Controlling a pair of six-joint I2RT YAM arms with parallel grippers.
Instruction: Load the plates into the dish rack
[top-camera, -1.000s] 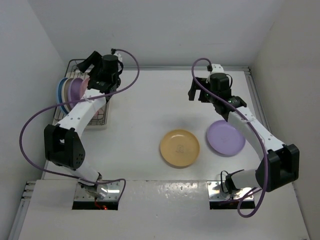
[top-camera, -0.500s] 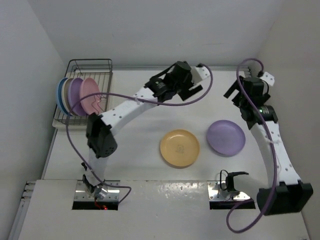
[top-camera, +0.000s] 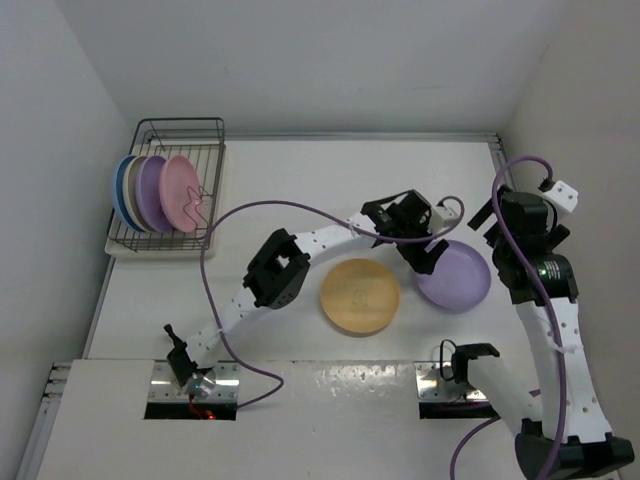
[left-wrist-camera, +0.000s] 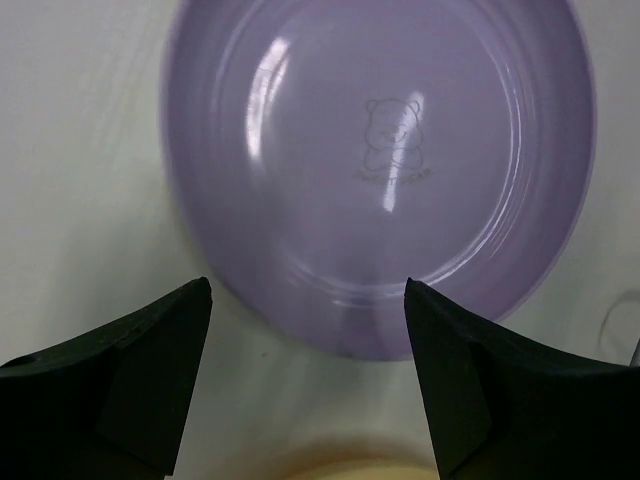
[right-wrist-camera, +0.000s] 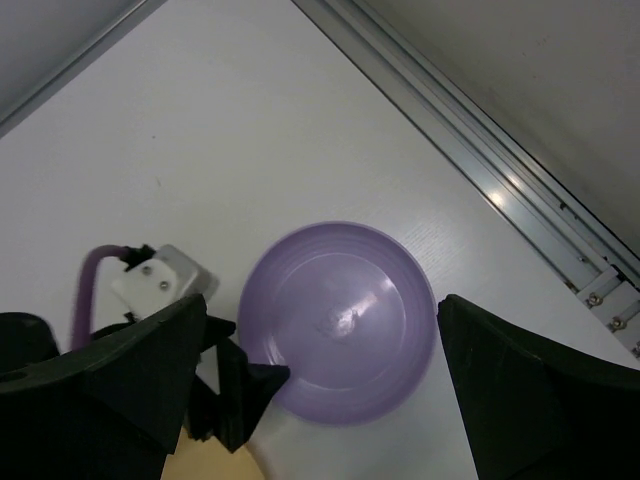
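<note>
We see four racked plates (top-camera: 155, 190), blue, cream, lavender and pink, standing on edge in the dish rack (top-camera: 180, 128) at the counter's (top-camera: 300, 180) far left corner. The pink one faces the counter's middle. Two more lie flat towards the near edge: the orange plate (top-camera: 359, 296), and just to its right, not touching it, the loose lavender plate (top-camera: 455, 277). The left tool (top-camera: 432, 252) hangs over that plate's left rim with its jaws spread and nothing gripped; we cannot tell whether it touches the plate. The right tool (top-camera: 497, 215) sits high by the counter's right edge, jaws wide and empty, looking down on the same plate.
</note>
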